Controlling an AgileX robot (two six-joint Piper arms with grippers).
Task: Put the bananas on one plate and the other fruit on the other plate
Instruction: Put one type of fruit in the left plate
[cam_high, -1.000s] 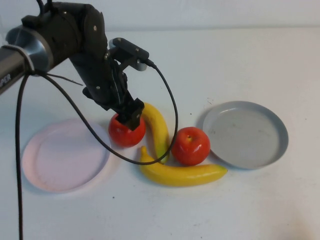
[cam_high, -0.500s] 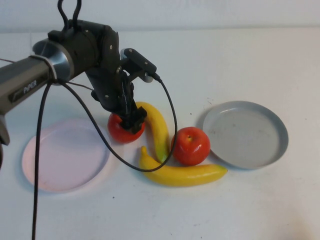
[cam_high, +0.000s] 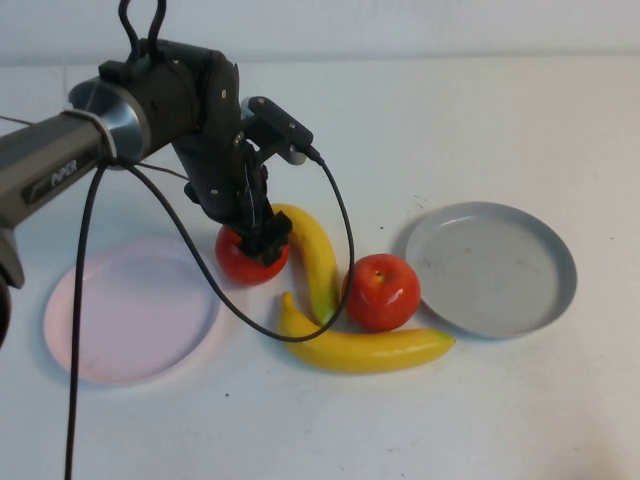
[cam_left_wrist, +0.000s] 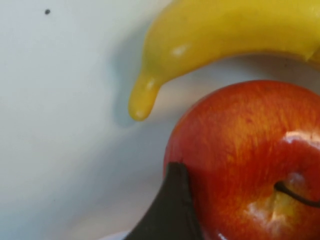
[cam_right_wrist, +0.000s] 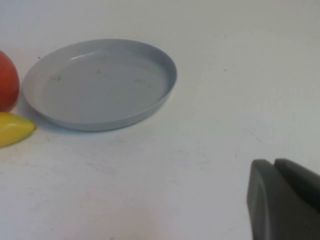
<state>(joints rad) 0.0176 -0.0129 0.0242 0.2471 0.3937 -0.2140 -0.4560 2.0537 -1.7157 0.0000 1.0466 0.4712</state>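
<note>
My left gripper (cam_high: 262, 244) is down on the left red apple (cam_high: 238, 264), shut on it; in the left wrist view one dark finger (cam_left_wrist: 172, 210) presses the apple's (cam_left_wrist: 240, 145) side. One banana (cam_high: 314, 258) lies just right of it and also shows in the left wrist view (cam_left_wrist: 215, 30). A second banana (cam_high: 366, 349) lies in front. The other apple (cam_high: 381, 291) sits between them. The pink plate (cam_high: 120, 315) is at the left, empty. The grey plate (cam_high: 492, 270) is at the right, empty. My right gripper (cam_right_wrist: 274, 165) is shut and empty, hovering over the table short of the grey plate (cam_right_wrist: 100, 82).
The left arm's black cable (cam_high: 335, 215) loops over the bananas. The table top (cam_high: 480, 120) is white, with bare surface behind and in front of the fruit. The right wrist view catches the second apple's edge (cam_right_wrist: 7, 80) and a banana tip (cam_right_wrist: 15, 128).
My left gripper came down and slightly right onto the left apple, then stayed nearly still over the last half second. The fruit and plates have not moved.
</note>
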